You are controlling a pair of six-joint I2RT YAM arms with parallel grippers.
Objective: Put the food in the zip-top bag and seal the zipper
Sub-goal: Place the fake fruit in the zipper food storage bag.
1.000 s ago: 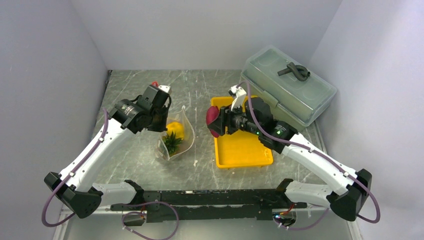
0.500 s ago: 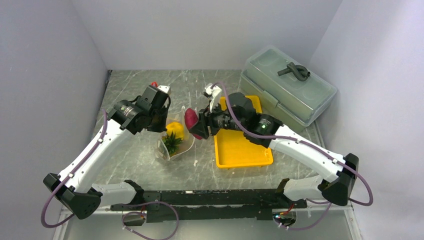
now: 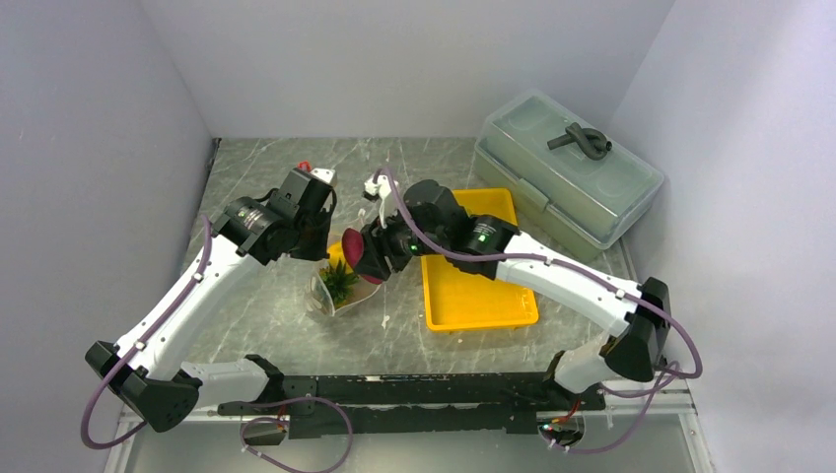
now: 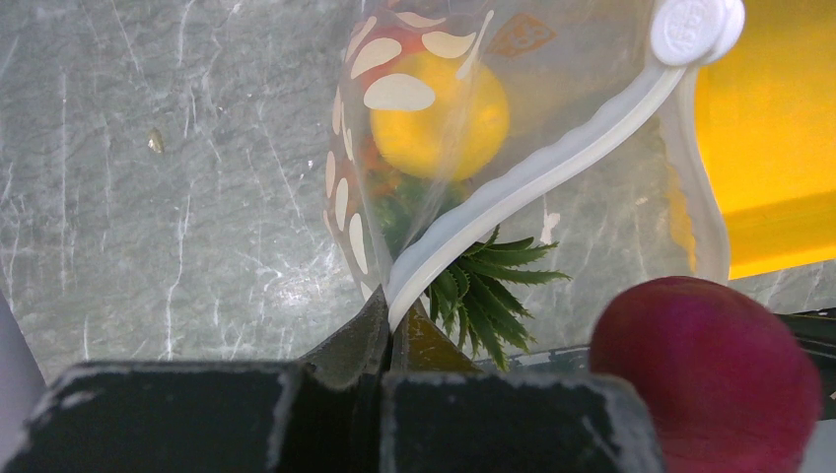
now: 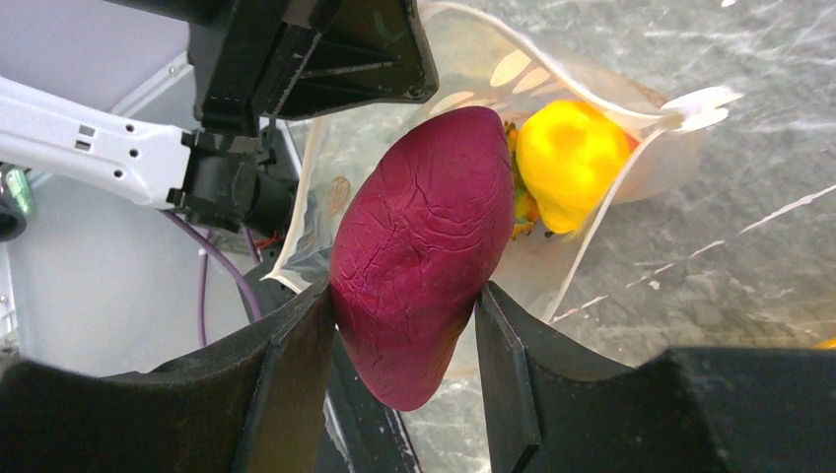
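Since a second ago the right gripper (image 5: 406,296) has travelled from above the yellow tray (image 3: 481,296) leftward to the mouth of the zip-top bag (image 4: 449,59). It stays clamped on the dark red food piece (image 5: 419,256), one finger on each side. The left arm has not moved. The left gripper (image 4: 386,325) keeps its fingers pressed together on the zipper (image 4: 532,177) at the bag's near lip, holding the mouth agape.

From above, the left fingers are hidden under their own wrist and the red piece covers much of the bag's opening. We cannot tell whether the piece has crossed the zipper line or only hangs just before it. Something orange beside the yellow fruit (image 5: 567,158) is too hidden to name.

The bag stands on the table between the arms and holds the yellow fruit and a green leafy crown (image 4: 488,286). The right arm covers part of the tray. The grey-green box (image 3: 567,172) sits lidded at the far right.
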